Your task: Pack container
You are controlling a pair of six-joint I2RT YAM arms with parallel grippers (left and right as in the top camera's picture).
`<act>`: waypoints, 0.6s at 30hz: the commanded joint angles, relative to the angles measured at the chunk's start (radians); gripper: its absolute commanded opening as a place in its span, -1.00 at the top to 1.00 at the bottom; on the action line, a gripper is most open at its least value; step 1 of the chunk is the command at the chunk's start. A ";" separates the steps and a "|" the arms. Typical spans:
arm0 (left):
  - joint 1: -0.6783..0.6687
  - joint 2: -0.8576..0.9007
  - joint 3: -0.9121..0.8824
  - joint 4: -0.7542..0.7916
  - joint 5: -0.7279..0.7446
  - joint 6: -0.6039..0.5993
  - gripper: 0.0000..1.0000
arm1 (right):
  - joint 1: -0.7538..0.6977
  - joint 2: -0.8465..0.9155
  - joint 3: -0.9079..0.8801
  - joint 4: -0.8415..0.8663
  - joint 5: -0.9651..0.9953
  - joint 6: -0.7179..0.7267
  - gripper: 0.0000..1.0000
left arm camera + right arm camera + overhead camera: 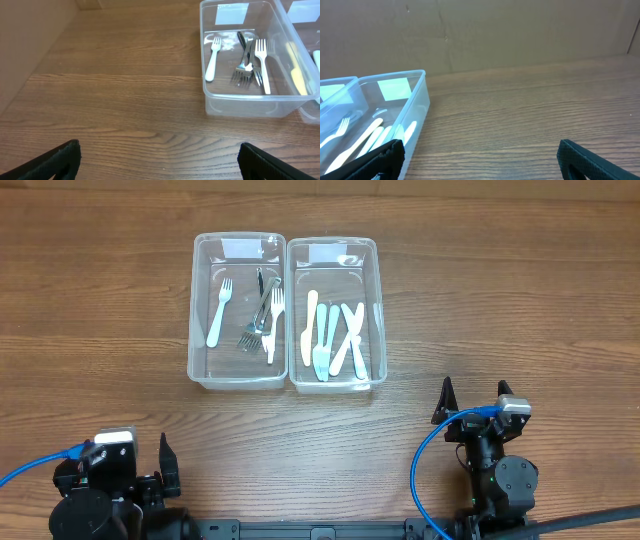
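Observation:
Two clear plastic containers stand side by side at the table's middle back. The left container (199, 310) holds a white plastic fork (219, 308) and several metal and white forks (265, 318). The right container (377, 290) holds several white plastic knives (331, 342). My left gripper (165, 463) is open and empty at the front left, over bare wood (160, 160). My right gripper (473, 400) is open and empty at the front right, right of the knife container (415, 112).
The brown wooden table (100, 330) stretches around the containers. A cardboard wall (520, 30) stands behind the table in the right wrist view. Blue cables (425, 470) run along both arms at the front edge.

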 commanded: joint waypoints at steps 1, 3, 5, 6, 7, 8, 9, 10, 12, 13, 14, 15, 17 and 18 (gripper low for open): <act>-0.008 -0.003 -0.003 0.000 -0.006 0.020 -1.00 | 0.006 -0.012 0.003 0.006 -0.004 -0.003 -1.00; -0.008 -0.003 -0.003 0.001 -0.006 0.020 -1.00 | 0.006 -0.012 0.003 0.006 -0.004 -0.003 -1.00; -0.006 -0.003 -0.003 0.001 -0.006 0.020 -1.00 | 0.006 -0.012 0.003 0.006 -0.004 -0.003 -1.00; -0.005 -0.003 -0.003 0.001 -0.007 0.020 -1.00 | 0.006 -0.012 0.003 0.006 -0.004 -0.003 -1.00; -0.005 -0.005 -0.003 0.005 -0.009 0.020 -1.00 | 0.006 -0.012 0.003 0.005 -0.004 -0.003 -1.00; -0.005 -0.008 -0.004 0.021 0.007 0.019 -1.00 | 0.006 -0.012 0.003 0.006 -0.004 -0.003 -1.00; -0.005 -0.015 -0.007 0.050 0.048 0.019 -1.00 | 0.006 -0.012 0.003 0.006 -0.004 -0.003 -1.00; -0.005 -0.024 -0.016 0.087 0.086 0.019 -1.00 | 0.006 -0.012 0.003 0.006 -0.004 -0.003 -1.00; 0.004 -0.056 -0.061 0.176 0.164 0.019 -1.00 | 0.006 -0.012 0.003 0.006 -0.004 -0.003 -1.00; 0.012 -0.085 -0.108 0.240 0.202 0.016 -1.00 | 0.006 -0.012 0.003 0.006 -0.004 -0.003 -1.00; 0.016 -0.109 -0.154 0.295 0.226 0.009 -1.00 | 0.006 -0.012 0.003 0.006 -0.004 -0.003 -1.00; 0.018 -0.134 -0.204 0.349 0.244 0.004 -1.00 | 0.006 -0.012 0.003 0.006 -0.004 -0.003 -1.00; 0.019 -0.172 -0.293 0.443 0.282 0.000 -1.00 | 0.006 -0.012 0.003 0.006 -0.004 -0.003 -1.00; 0.019 -0.189 -0.339 0.495 0.296 -0.008 -1.00 | 0.006 -0.012 0.003 0.006 -0.004 -0.003 -1.00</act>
